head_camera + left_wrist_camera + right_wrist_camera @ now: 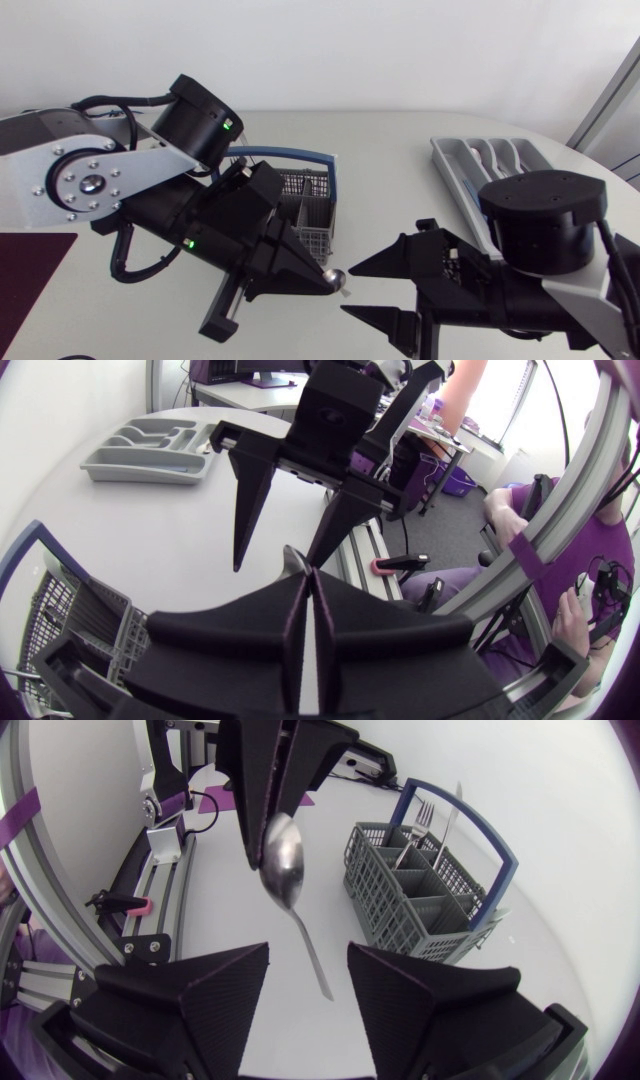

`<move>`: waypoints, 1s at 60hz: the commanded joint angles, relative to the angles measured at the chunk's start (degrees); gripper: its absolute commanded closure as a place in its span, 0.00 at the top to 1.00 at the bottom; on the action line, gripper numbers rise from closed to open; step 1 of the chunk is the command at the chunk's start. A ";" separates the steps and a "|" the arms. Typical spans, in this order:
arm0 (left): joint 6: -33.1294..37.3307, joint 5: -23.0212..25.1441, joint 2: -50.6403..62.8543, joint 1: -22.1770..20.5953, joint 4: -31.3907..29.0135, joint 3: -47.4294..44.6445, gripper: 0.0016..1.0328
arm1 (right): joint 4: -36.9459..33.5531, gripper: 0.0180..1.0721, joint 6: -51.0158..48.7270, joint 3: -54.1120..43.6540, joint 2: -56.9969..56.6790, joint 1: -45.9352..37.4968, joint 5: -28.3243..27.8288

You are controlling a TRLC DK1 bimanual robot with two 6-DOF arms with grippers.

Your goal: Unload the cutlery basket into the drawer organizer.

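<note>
The left tool [265, 840] is pinching a shiny steel spoon [283, 865] by the top of its bowl, and the thin handle is slanting down toward the right tool [308, 955]. That tool is gaping wide, with neither finger touching the spoon. The spoon is hanging over the white desk [380, 170] just beside the grey mesh basket [420, 900] with its blue handle, well apart from the grey organizer [480, 165].

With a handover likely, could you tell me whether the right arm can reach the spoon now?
Probably yes: the left gripper holds the spoon by its bowl, and its handle hangs free inside the open right gripper.
</note>
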 commanded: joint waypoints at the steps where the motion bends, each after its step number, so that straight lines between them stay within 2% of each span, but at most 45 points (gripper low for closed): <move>1: 1.76 1.08 0.72 -0.50 -0.64 1.96 0.03 | 1.48 0.43 -1.07 1.68 1.36 0.79 -0.09; 9: 1.76 1.61 0.72 -0.06 -1.08 1.96 0.03 | 2.36 0.37 -1.16 1.94 1.62 0.97 0.09; 15: 1.85 1.70 0.72 0.03 -1.08 1.88 0.03 | 3.23 0.25 -1.16 1.94 2.15 1.50 0.53; 24: 1.85 1.70 0.81 0.55 -1.08 2.14 0.03 | 3.41 0.13 -1.16 1.85 2.50 2.11 0.62; 47: 1.68 2.67 0.81 0.91 -0.91 2.14 0.04 | 3.59 0.06 -0.45 0.97 3.29 2.55 0.53; 51: 1.32 2.67 0.81 1.17 -0.73 2.32 0.15 | 3.59 0.06 -0.36 0.80 3.20 2.55 0.53; 56: 0.97 2.67 0.81 1.43 -0.38 2.67 0.39 | 3.50 0.06 -0.19 0.71 3.20 2.55 0.62; 60: 0.09 2.58 0.81 1.52 0.50 2.93 0.53 | 3.32 0.06 -0.28 0.36 3.20 2.55 0.97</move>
